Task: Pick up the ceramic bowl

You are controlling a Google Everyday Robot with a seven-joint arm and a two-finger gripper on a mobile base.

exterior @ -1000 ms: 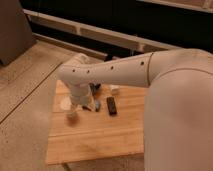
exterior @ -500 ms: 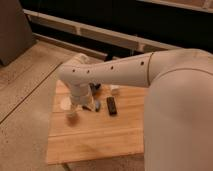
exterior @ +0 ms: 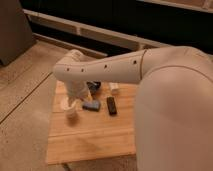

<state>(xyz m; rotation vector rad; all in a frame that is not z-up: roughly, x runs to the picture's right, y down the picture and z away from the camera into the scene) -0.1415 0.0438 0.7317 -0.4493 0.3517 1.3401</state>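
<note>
The ceramic bowl is a dark round shape at the back of the wooden table, mostly hidden behind my white arm. The arm reaches in from the right and bends down over the table's left part. My gripper hangs at the end of the wrist, well above the table, to the left of and in front of the bowl and apart from it. Nothing shows in its grasp.
A flat blue block lies just right of the gripper. A small black object lies beside it. A small white object stands behind them. A white round thing shows at the wrist's left. Speckled floor surrounds the table.
</note>
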